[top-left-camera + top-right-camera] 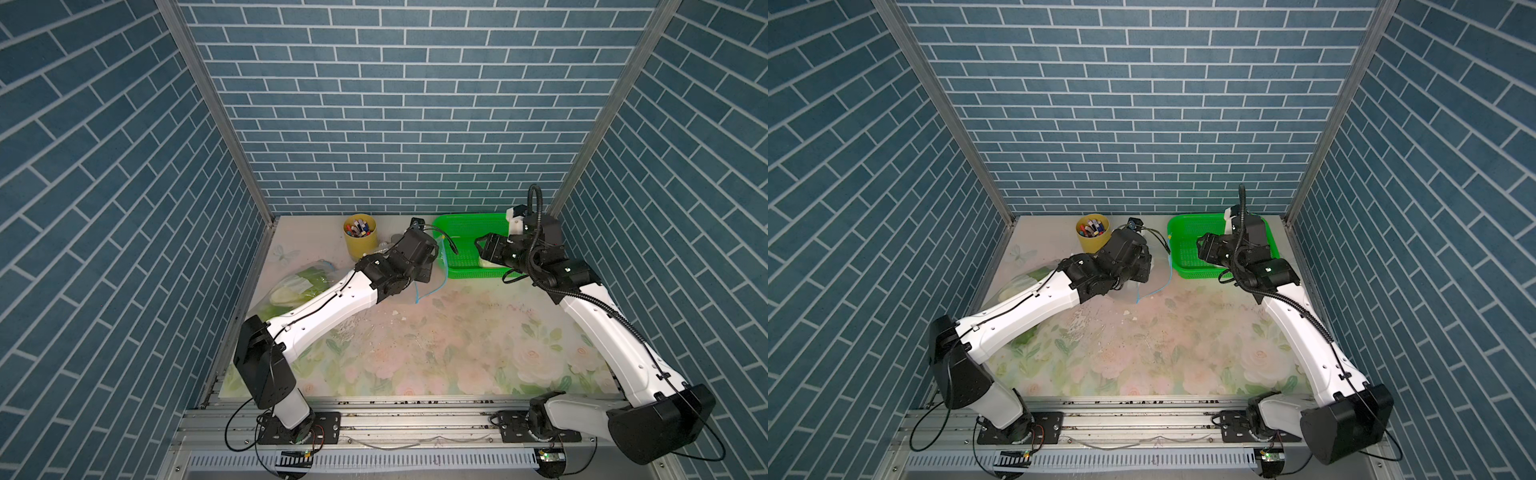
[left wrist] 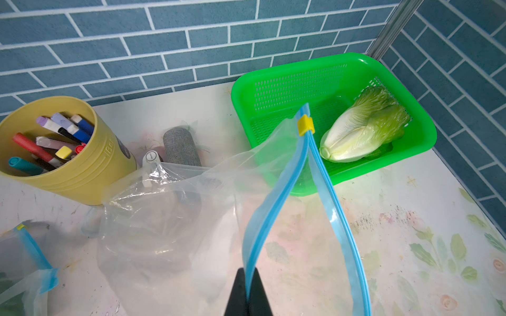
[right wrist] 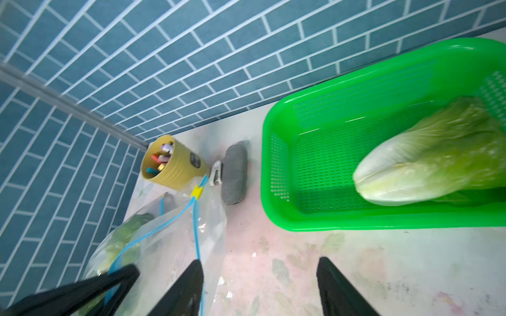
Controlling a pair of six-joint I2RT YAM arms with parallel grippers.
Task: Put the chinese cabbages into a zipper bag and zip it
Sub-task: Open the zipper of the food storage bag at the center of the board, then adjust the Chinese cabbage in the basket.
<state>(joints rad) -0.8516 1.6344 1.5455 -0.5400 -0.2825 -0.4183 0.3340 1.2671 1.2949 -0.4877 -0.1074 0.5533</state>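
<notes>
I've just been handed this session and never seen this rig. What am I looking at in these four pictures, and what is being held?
Two white robot arms with pincer grippers stand at a flowery table. Two pictures look down on the whole scene; the other two come from a camera on each wrist. The left gripper is shut on the blue zip edge of a clear zipper bag, its mouth open. The right gripper is open and empty near the green basket, where one chinese cabbage lies. Also there: a yellow cup of markers and a second bag with greens inside.
</notes>
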